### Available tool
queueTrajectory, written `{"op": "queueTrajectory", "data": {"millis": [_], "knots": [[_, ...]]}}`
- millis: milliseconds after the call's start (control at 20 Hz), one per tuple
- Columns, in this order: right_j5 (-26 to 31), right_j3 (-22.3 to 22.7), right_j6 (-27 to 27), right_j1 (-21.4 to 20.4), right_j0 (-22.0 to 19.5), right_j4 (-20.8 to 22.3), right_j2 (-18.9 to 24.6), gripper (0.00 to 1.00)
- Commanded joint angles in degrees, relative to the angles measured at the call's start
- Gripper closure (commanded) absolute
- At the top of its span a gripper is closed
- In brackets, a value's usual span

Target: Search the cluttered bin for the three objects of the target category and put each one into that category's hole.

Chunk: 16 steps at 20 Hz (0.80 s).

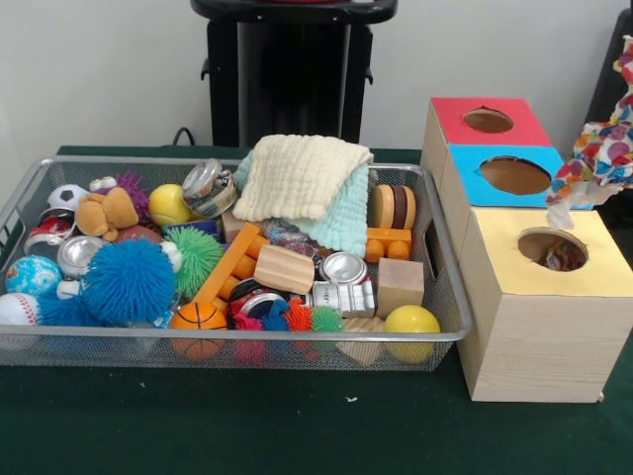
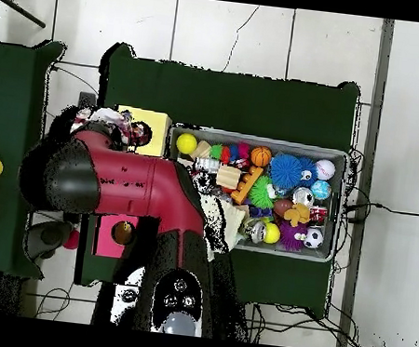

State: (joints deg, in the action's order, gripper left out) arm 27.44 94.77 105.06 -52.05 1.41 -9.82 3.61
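Cloth dangles pinched in the hand above the yellow box's hole.

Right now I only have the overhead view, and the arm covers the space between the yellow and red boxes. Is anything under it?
Observer: Yes, a blue-topped box with a round hole stands between them.
Operator: What is the arm carrying by the yellow box?
Observer: A multicoloured patterned cloth hangs above that box, its lower end near the hole.
Operator: Is that hole empty?
Observer: No, a colourful item shows inside it.
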Motion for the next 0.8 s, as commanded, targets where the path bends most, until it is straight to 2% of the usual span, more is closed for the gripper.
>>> {"op": "queueTrajectory", "data": {"millis": [50, 250, 800], "knots": [[-3.8, 6.8, 8.8, 3.2, -1.9, -1.2, 3.5, 1.00], [-6.3, 8.2, 8.1, 3.8, -2.5, -0.4, 4.1, 1.00], [-7.8, 9.1, 7.4, 4.1, -3.6, -0.5, 5.2, 1.00]]}}
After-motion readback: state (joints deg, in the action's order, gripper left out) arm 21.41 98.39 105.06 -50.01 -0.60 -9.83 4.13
